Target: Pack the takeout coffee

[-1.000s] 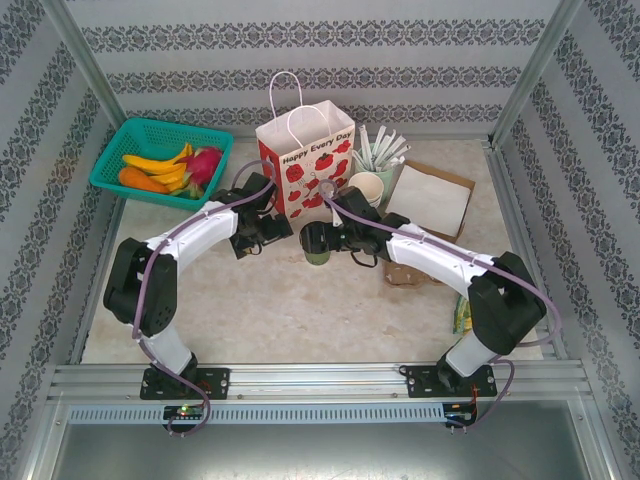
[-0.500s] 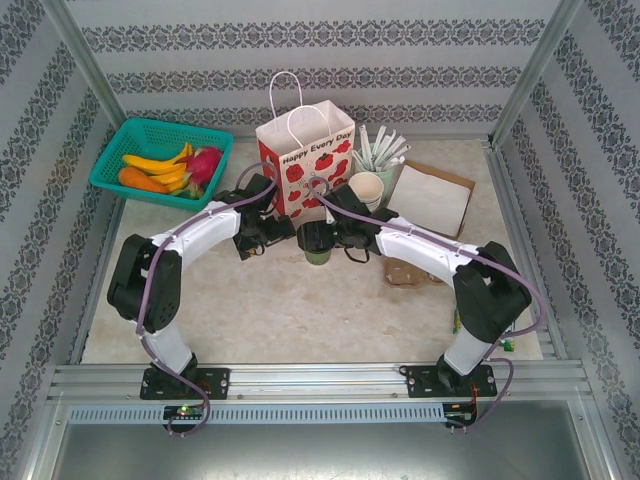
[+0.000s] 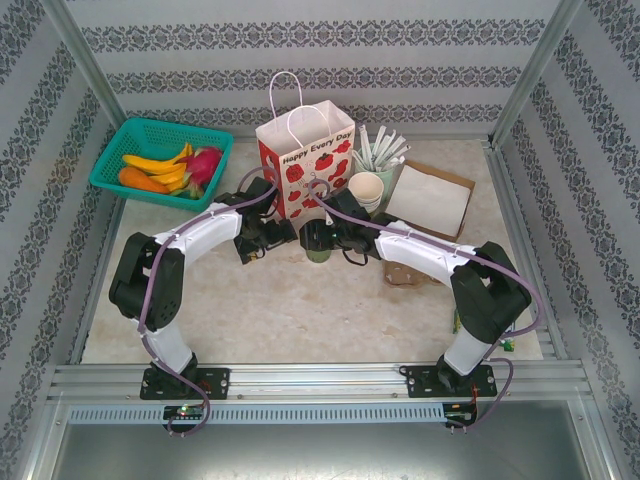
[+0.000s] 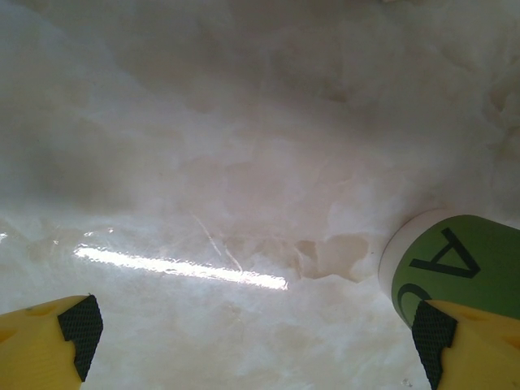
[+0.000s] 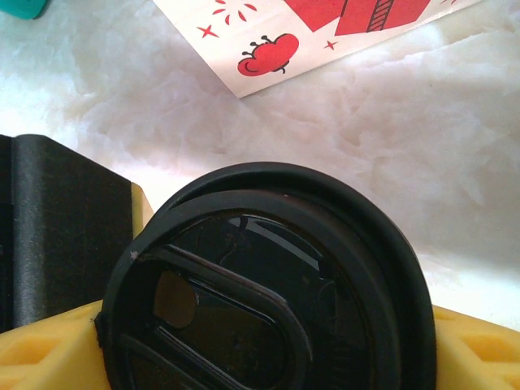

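At table (image 3: 300, 310) centre, just in front of the paper bag (image 3: 305, 160), the takeout coffee (image 3: 318, 254) stands upright: a green cup with a black lid (image 5: 268, 284) on. Both arms reach in to it, one from each side.

Right gripper (image 3: 322, 238): jaws straddle the cup. In the right wrist view, the lid sits between the two yellow fingers (image 5: 49, 349), one at each lower corner. The lid's rim overlaps both fingers and hides the cup wall beneath. Cannot tell whether the pads press the cup or stand just off it. The bag's lower corner, with its red print, lies beyond the lid.

Left gripper (image 4: 252, 333): jaws wide apart, nothing between them but bare marble. In the left wrist view, the cup's green side with dark lettering and a pale end shows at the right edge, just beside the finger on that side. Contact there is not clear.

Other items, all well apart from the cup:
- a green basket (image 3: 108, 152) of fruit at far left
- a stack of cups (image 3: 366, 187) just right of the bag
- white napkins (image 3: 430, 200) further right
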